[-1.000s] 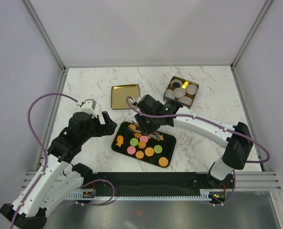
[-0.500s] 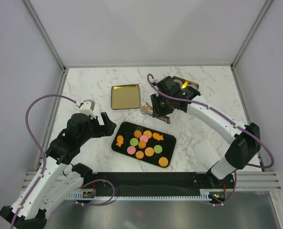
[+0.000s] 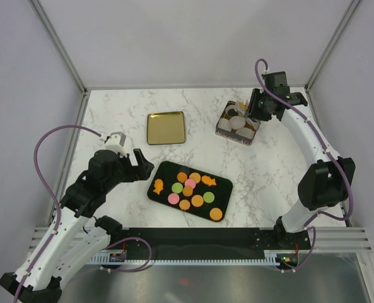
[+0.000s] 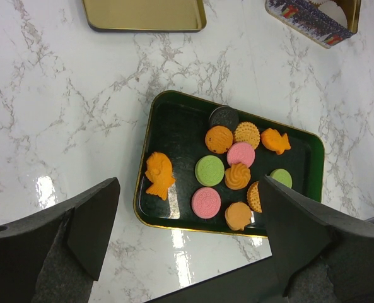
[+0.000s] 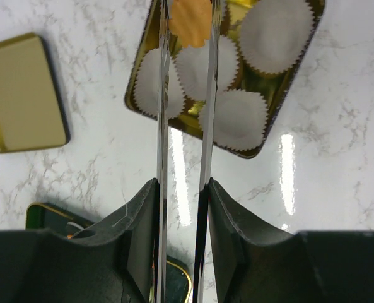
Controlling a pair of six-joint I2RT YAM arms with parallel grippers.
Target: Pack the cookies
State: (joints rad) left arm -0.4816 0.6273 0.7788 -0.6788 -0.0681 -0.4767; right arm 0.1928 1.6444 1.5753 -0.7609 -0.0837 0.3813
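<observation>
At the frame's top, a flat orange cookie [image 5: 188, 25] is being gripped by the right claw [image 5: 188, 7] above a gold metal tin [image 4: 303, 19], its side print unreadable; the left claw [image 4: 190, 183] is being held wide.

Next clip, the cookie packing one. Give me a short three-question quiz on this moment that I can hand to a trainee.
1. True or false: the left hand is shut on a cookie.
2. What does the right hand hold above the tin?
A. an orange cookie
B. a paper cup
C. the gold lid
3. How many green cookies lie on the black tray?

Key: 1. False, it is open and empty. 2. A. 3. Two.
</observation>
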